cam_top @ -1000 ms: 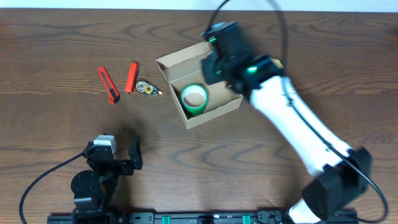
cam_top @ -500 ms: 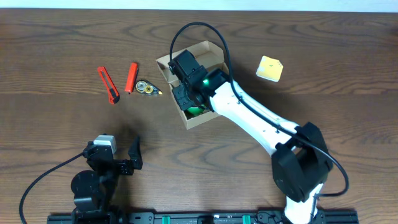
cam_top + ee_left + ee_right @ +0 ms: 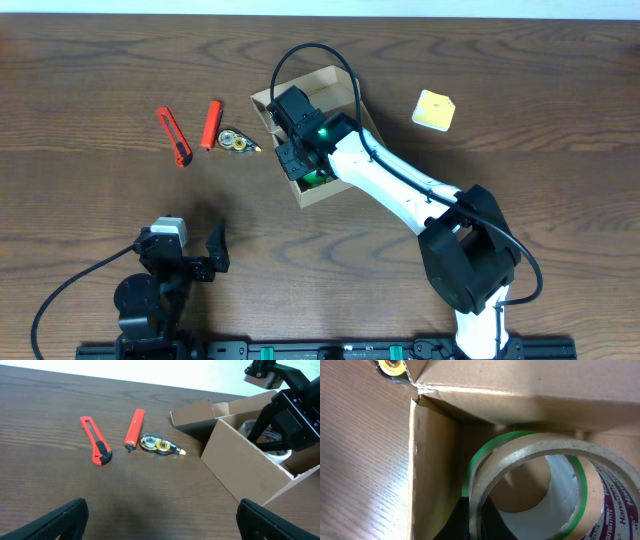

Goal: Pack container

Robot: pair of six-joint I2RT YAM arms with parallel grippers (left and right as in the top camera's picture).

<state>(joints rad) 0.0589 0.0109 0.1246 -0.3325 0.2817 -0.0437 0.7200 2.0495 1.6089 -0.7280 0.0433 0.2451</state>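
The container (image 3: pixel 270 112) is a tan cardboard box, open, at the table's middle back; it also shows in the left wrist view (image 3: pixel 240 467) and the right wrist view (image 3: pixel 432 450). My right gripper (image 3: pixel 476 512) is inside the box, shut on the wall of a clear tape roll (image 3: pixel 540 452). That roll hangs over a green tape roll (image 3: pixel 485 452) lying in the box, seen from overhead (image 3: pixel 316 178). My left gripper (image 3: pixel 160 520) is open and empty, low near the table's front left (image 3: pixel 190 255).
Left of the box lie a red box cutter (image 3: pixel 174 136), a smaller red cutter (image 3: pixel 211 124) and a correction tape dispenser (image 3: pixel 236 142). A yellow pad (image 3: pixel 434 110) lies to the right of the box.
My right arm swung left and down into the box with the clear tape roll, uncovering the yellow pad. The left arm has not moved.
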